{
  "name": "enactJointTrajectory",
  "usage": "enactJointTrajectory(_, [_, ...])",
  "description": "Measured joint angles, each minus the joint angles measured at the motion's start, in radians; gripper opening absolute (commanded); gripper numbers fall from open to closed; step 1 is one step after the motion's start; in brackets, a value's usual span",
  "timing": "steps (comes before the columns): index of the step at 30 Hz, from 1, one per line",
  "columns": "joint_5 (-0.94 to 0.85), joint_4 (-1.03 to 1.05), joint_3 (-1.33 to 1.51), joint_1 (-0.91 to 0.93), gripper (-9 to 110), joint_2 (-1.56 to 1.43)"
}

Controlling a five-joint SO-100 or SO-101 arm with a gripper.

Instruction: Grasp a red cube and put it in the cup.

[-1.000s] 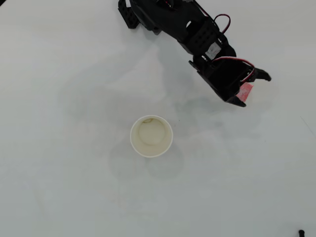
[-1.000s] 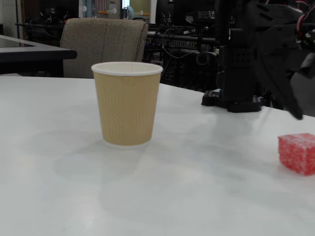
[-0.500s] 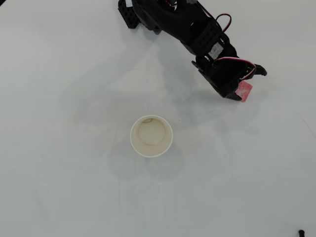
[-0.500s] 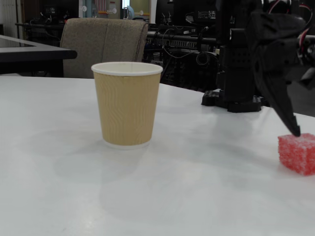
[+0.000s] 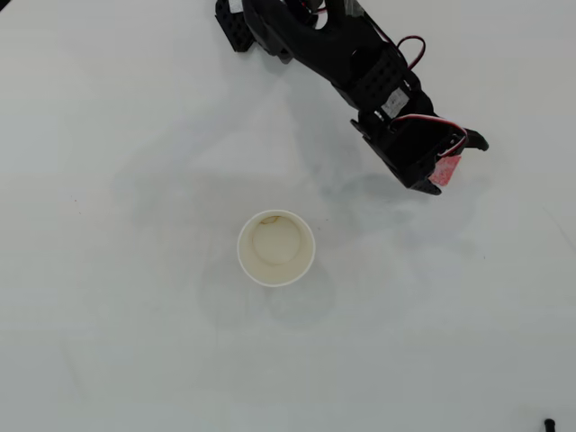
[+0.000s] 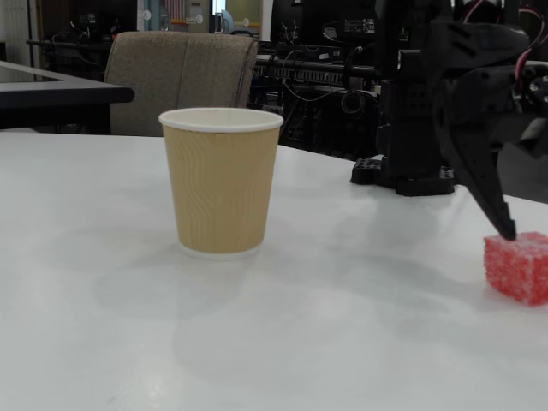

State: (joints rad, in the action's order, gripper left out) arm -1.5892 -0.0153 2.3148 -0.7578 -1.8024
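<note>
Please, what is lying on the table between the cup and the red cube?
Nothing. In the overhead view, only bare white table lies between the cup and the red cube; the fixed view shows the same bare stretch.

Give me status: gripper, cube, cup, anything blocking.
Gripper open, poised over the red cube, one fingertip at its top edge. Cube on the table, ungrasped. Cup upright, empty. Nothing between them.
</note>
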Motion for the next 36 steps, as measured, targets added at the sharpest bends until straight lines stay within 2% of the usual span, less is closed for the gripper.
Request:
enactJointTrajectory(20, [0.031, -0.012, 0.000, 0.020, 34, 0.077])
enactJointTrajectory(36, [0.245, 0.268, -0.058, -0.003, 34, 0.083])
